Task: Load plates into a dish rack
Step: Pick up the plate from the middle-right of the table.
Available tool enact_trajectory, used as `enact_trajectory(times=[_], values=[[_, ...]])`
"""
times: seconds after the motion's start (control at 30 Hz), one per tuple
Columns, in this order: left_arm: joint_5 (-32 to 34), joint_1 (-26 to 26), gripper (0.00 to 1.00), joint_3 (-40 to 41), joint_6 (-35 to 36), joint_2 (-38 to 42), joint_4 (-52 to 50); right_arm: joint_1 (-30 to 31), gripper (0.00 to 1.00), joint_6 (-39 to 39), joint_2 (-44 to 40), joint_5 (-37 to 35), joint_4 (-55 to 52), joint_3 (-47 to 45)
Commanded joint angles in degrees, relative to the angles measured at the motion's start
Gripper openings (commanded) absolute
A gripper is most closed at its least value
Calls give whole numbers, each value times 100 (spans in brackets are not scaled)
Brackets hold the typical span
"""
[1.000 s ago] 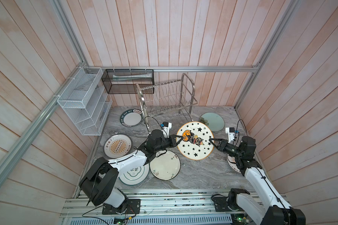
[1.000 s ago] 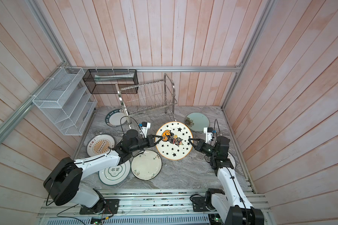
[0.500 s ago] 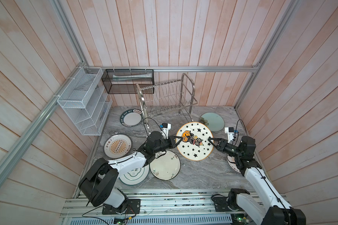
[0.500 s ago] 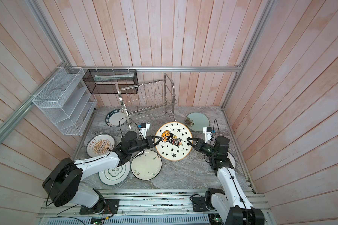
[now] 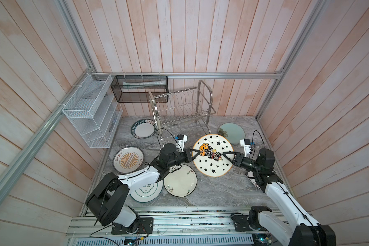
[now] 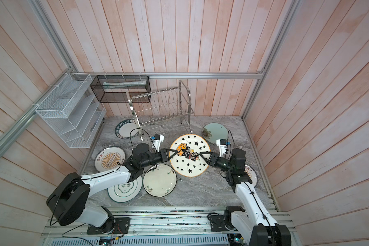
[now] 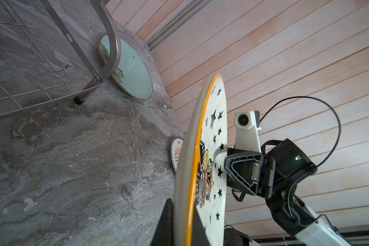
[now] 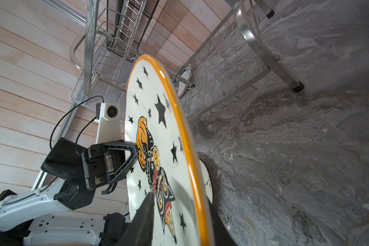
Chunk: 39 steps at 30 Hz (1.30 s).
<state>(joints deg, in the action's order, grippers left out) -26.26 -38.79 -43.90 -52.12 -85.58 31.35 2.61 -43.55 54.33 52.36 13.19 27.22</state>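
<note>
Right claw (image 5: pixel 224 155) has loosened around star plate (image 5: pixel 213 170); seven plates (image 5: pixel 128 163), one rack (image 5: pixel 181 106).

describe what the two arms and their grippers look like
The left arm and right arm have white link shells and black joint housings. The left gripper and right gripper are black, with hollow triangular-framed fingers fastened by metal screws. Each wrist carries a white bracket with a round-lensed camera and a thin black cable looping free. A green light glows on the right wrist.
</note>
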Motion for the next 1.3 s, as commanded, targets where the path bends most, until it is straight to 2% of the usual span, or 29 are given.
enact_trajectory(times=[0.0, 0.1, 0.33, 0.4, 0.53, 0.77, 0.93, 1.27], values=[[-135, -85, 0, 30, 22, 163, 522, 225, 34, 189, -33, 492, 243, 102], [-108, -85, 0, 30, 26, 180, 504, 255, 30, 226, -38, 528, 211, 116], [-98, -84, 0, 39, 52, 151, 479, 275, 4, 240, 6, 600, 220, 150], [-103, -85, 0, 31, 69, 161, 451, 271, 0, 250, 13, 584, 220, 161], [-64, -85, 1, 39, 121, 216, 402, 277, 0, 313, 10, 465, 177, 243], [20, -81, 24, 75, 232, 361, 266, 212, 0, 375, -29, 216, 143, 407], [42, -83, 45, 111, 264, 426, 231, 114, 0, 249, -97, 108, 338, 411], [42, -84, 46, 123, 271, 407, 181, 106, 0, 15, -98, 265, 750, 396]])
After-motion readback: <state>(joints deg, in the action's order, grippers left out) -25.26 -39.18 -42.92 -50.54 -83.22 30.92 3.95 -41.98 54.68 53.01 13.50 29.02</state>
